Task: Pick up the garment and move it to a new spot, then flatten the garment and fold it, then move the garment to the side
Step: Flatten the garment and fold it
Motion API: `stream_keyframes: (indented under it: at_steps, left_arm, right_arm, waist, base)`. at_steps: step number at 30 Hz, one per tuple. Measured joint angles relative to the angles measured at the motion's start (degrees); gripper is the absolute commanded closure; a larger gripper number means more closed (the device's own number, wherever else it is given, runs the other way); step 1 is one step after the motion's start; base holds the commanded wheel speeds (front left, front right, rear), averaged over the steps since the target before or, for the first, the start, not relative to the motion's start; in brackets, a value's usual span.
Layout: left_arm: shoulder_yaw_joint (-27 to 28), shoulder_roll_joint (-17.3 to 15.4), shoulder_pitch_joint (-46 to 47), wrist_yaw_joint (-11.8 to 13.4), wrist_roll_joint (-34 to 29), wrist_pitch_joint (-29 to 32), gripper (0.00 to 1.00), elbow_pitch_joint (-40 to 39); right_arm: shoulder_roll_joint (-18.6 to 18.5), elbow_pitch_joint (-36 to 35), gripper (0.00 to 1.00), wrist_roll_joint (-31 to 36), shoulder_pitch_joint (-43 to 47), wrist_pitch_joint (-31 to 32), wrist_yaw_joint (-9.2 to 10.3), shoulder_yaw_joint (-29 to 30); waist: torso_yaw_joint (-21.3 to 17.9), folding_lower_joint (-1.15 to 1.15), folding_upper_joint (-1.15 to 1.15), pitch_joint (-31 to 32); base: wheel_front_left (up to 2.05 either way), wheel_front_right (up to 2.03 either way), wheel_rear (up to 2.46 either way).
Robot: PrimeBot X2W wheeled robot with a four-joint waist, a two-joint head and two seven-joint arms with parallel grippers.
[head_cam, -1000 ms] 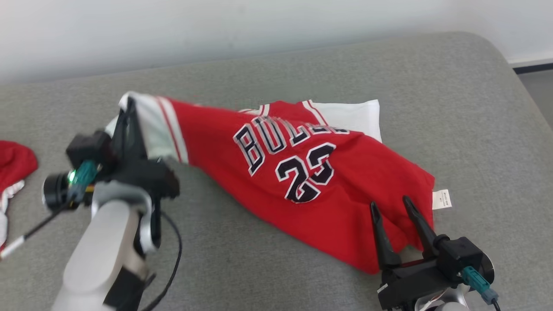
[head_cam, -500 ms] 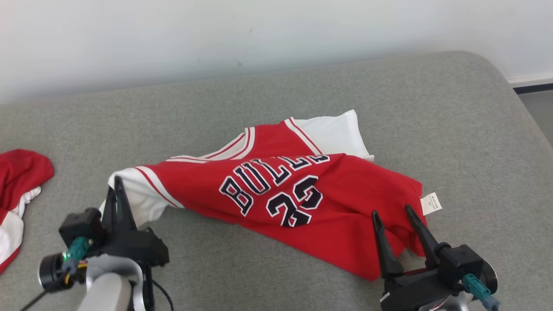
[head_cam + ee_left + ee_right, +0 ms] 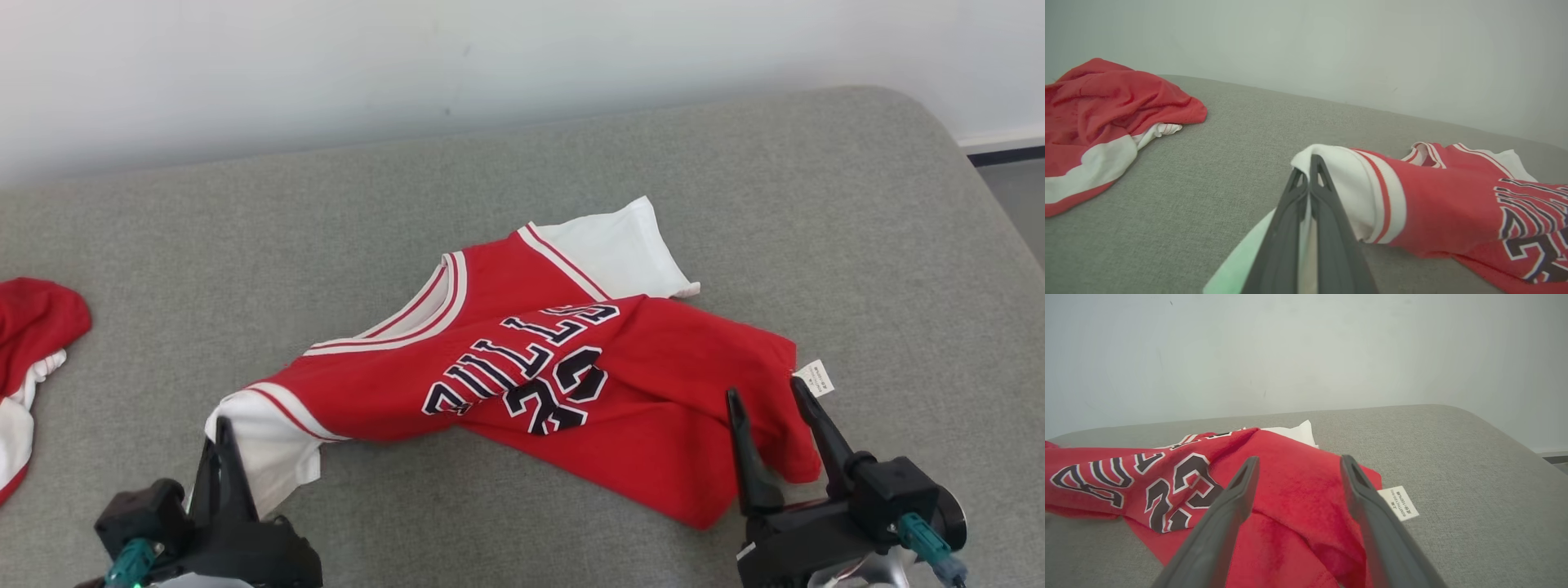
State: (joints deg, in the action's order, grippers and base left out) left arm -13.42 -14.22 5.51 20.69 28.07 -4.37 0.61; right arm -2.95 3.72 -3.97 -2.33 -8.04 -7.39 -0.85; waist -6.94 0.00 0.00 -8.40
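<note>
Fingers of left gripper point(image 3: 219, 426) are being clamped on red-and-white fabric jersey point(image 3: 620, 392) sleeve; right gripper point(image 3: 763, 388) being held wide over hem; flattening, folding outstanding.

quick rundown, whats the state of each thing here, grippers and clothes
jersey, rumpled and unfolded on the grey cushion
left gripper, shut on the jersey's white sleeve
right gripper, open over the jersey's hem corner
care tag, sticking out at the hem, print up
second red garment, crumpled at the left, untouched
</note>
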Motion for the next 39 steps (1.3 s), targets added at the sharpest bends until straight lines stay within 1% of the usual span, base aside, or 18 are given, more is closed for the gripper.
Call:
stream_keyframes:
  at_steps: [1, 5, 6, 8, 10, 13, 17, 20, 23, 27, 31, 32, 36, 39]
  left_arm:
    - [0.18, -0.1, 0.03, -0.08, 0.13, -0.4, 0.0, 1.05]
    - [0.27, -0.08, 1.71, -1.43, 0.26, -2.23, 0.0, 8.06]
    - [0.02, -0.33, 2.68, -2.09, -0.12, -3.26, 0.0, 9.65]
    - [0.03, -1.21, 6.0, -2.43, -1.97, -6.66, 0.0, 14.03]
    - [0.26, -1.85, 7.45, -2.29, -3.59, -8.33, 0.0, 15.5]
    - [0.0, -2.32, 8.04, -2.52, -5.16, -9.71, 0.0, 15.69]
    - [-0.81, -2.92, 7.47, -3.94, -7.58, -10.46, 0.0, 11.66]
    - [-1.45, -2.9, 5.84, -5.13, -9.93, -10.58, 0.0, 6.13]
    - [-1.56, -2.75, 3.79, -6.46, -12.43, -10.67, 0.0, 0.09]
    - [-2.45, -1.49, -0.24, -9.16, -15.18, -10.67, 0.0, -5.44]
    - [-1.69, 0.35, -3.8, -12.44, -15.77, -10.67, 0.0, -6.94]
    - [-1.69, 0.35, -3.8, -12.44, -15.77, -10.67, 0.0, -6.94]
    - [0.14, 2.67, -6.5, -14.96, -16.03, -10.67, 0.0, -6.86]
    - [1.18, 4.03, -7.55, -16.77, -17.27, -10.67, 0.0, -6.42]
  right_arm:
    - [0.01, -0.27, 0.0, 0.09, -0.17, 0.05, 0.0, 0.1]
    - [0.02, -0.89, 0.0, 0.15, -0.66, 0.41, 0.0, 0.15]
    - [0.01, -0.92, 0.0, 0.15, -0.7, 0.41, 0.0, 0.05]
    - [0.01, -0.88, 0.0, 0.11, -1.05, 0.44, 0.0, -0.57]
    - [0.04, -0.87, 0.0, 0.04, -1.36, 0.45, 0.0, -0.87]
    - [0.02, -0.94, 0.0, 0.03, -1.37, 0.47, 0.0, -0.67]
    - [0.03, -1.4, 0.0, 0.15, -1.16, 0.94, 0.0, 0.43]
    - [0.01, -1.91, 0.0, 0.48, -0.59, 1.81, 0.0, 1.53]
    - [-0.04, -2.4, 0.0, 0.59, 0.06, 5.22, 0.0, 2.0]
    - [-0.1, -4.31, 0.0, 0.62, 0.69, 10.63, 0.0, 3.8]
    - [-0.25, -6.7, 0.0, 0.62, 1.88, 16.66, 0.0, 5.59]
    - [-0.25, -6.7, 0.0, 0.62, 1.88, 16.66, 0.0, 5.59]
    - [-0.57, -9.05, 0.0, 1.14, 3.26, 22.68, 0.0, 6.24]
    - [-1.38, -9.4, 0.0, 1.59, 4.15, 27.02, 0.0, 7.53]
  waist:
    - [0.01, 0.0, 0.0, -0.2]
    - [0.02, 0.0, 0.0, -0.97]
    - [0.0, 0.0, 0.0, -1.14]
    - [-0.17, 0.0, 0.0, -1.59]
    - [-0.36, 0.0, 0.0, -1.74]
    - [-0.42, 0.01, 0.0, -1.73]
    - [0.01, 0.0, 0.0, -1.34]
    - [0.78, 0.0, 0.0, -0.98]
    - [1.76, 0.0, 0.0, -0.61]
    - [3.12, 0.0, 0.0, -0.1]
    - [4.43, 0.0, 0.0, 0.37]
    - [4.43, 0.0, 0.0, 0.37]
    - [5.62, 0.0, 0.0, 0.98]
    - [6.51, 0.0, 0.0, 1.46]
  base:
    - [0.0, 0.0, 0.0]
    - [0.0, 0.0, 0.0]
    - [0.0, 0.0, 0.0]
    - [0.0, 0.0, 0.0]
    - [0.0, 0.0, 0.0]
    - [0.0, 0.0, 0.0]
    - [0.0, 0.0, 0.0]
    - [0.0, 0.0, 0.0]
    - [0.0, 0.0, 0.0]
    - [0.0, 0.0, 0.0]
    - [0.0, 0.0, 0.0]
    - [0.0, 0.0, 0.0]
    - [0.0, 0.0, 0.0]
    - [0.0, 0.0, 0.0]
